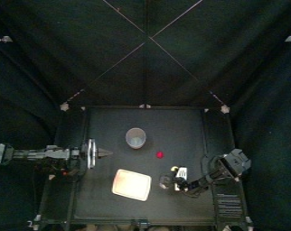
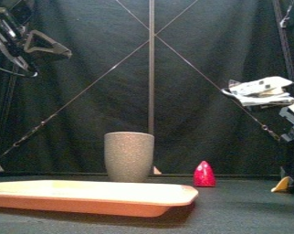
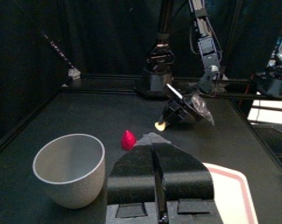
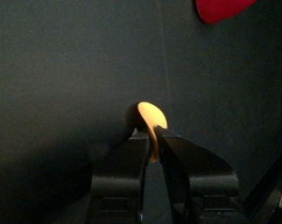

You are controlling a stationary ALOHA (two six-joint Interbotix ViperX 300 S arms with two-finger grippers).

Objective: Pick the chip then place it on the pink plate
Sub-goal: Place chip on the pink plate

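Yellow-orange and thin, the chip sits pinched at the very tips of the right end effector, whose jaws are clenched on its lower edge, low over the table near the front right. Whether it touches the surface or hangs just above it I cannot tell. The pink plate lies flat and empty toward the front, near that end effector on its left, with a grey cup farther back and a small red toy behind the gap between plate and chip. The step in hand looks like the carry — lift, cross, set down. So little of the chip is held that a thin piece may pivot or slip, so I judge the grip wants to be firm and the motion smooth. Raise it straight up enough to pass the plate's rim, travel left in front of the toy, and stop over the plate's middle, not its edge. Lower until the chip is close above the plate before letting go, so it lies flat and does not skid off. The left end effector, jaws pressed together on nothing, hangs high over the table's left side — clear of the path, in my view. No brand, label or writing can be read on any of these things.
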